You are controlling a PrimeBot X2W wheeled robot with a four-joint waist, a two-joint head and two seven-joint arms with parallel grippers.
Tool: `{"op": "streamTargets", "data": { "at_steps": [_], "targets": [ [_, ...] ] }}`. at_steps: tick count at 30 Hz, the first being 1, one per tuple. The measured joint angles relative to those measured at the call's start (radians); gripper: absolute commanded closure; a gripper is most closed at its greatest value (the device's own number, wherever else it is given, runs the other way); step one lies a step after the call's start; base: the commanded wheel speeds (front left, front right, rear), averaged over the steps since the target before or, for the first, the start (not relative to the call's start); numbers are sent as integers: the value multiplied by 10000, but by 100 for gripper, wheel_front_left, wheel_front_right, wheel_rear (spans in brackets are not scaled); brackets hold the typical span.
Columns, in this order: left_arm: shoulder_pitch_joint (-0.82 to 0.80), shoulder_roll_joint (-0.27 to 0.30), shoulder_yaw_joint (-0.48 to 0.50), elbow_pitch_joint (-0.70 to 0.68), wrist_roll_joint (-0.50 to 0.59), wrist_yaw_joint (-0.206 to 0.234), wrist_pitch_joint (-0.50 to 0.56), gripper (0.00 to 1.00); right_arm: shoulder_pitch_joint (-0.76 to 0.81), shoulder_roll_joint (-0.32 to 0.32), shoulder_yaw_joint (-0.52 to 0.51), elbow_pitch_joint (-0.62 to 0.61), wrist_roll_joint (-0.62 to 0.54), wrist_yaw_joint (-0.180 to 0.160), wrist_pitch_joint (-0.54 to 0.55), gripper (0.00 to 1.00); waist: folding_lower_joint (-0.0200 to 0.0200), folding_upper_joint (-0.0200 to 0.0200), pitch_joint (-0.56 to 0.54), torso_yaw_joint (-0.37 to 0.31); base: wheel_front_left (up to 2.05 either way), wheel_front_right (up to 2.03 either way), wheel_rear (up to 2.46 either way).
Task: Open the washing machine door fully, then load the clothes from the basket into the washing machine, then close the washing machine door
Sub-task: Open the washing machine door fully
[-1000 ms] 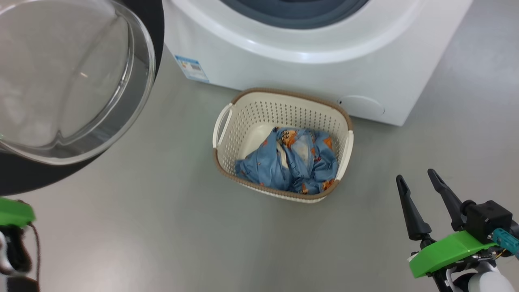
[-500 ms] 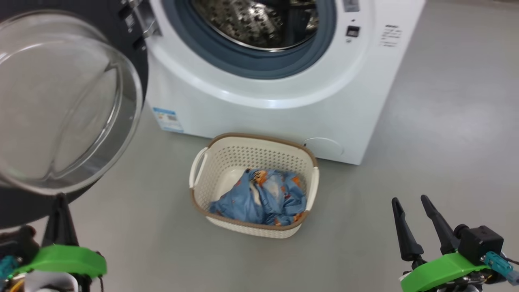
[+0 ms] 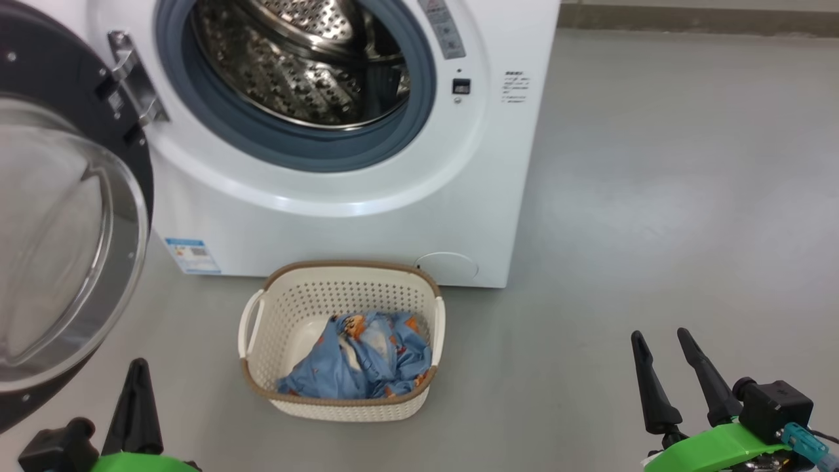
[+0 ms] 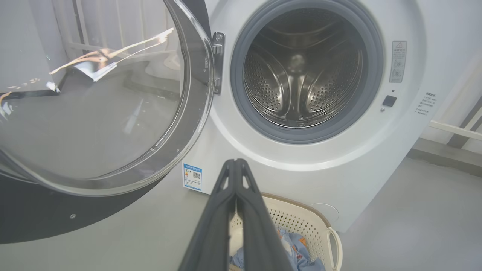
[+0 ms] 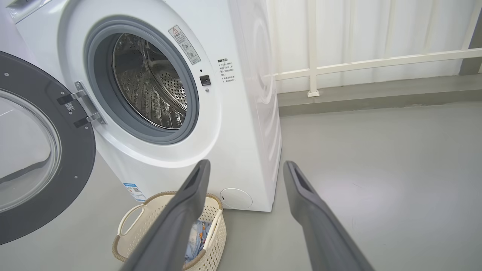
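Now the washing machine door (image 3: 59, 229) stands wide open, swung out on the left side of the washing machine (image 3: 341, 223). Its clear glass bowl bulges out, with a black ring around it. A shiny metal hinge (image 3: 134, 85) joins the door to the white front. Inside the round hole is a grey rubber gasket (image 3: 288, 147), and then the steel drum (image 3: 308, 59), dotted with little holes.

The basket (image 3: 341, 298) sits on the grey floor (image 3: 655, 196), just in front of the machine and below the round hole. The clothes (image 3: 367, 357) — a light blue bundle with orange cartoon pictures — lie crumpled inside the basket, toward its near side. A small blue label (image 3: 192, 255) is stuck low on the machine's front. A round cap (image 3: 447, 265) sits low too, near the basket's far right corner.

The left gripper (image 4: 235, 165) is down low on the left, close to the bottom edge of the open door. Its two dark fingers are pressed tight together and hold nothing. In the left wrist view they point up at the machine's front, and the basket shows behind them.

The right gripper (image 3: 661, 337) is down low on the right, over bare floor, well apart from the basket. Its fingers are spread wide — nothing is between them.
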Motion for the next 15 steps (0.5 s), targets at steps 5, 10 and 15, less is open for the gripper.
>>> {"op": "streamTargets", "data": {
  "at_steps": [5,10,15],
  "targets": [
    [494,4,-336,-663,-359,0,0,100,93,35,33,10,153,0,-40,0,0,0,-320,-385,0,0,0],
    [838,6,-882,-1319,-930,0,-2,100,102,50,71,-25,221,0,-40,0,0,0,-543,-729,0,0,0],
    [985,8,-1183,-1638,-1244,77,0,100,103,56,115,-111,222,0,-38,0,0,0,-627,-1019,0,0,0]
  ]
}}
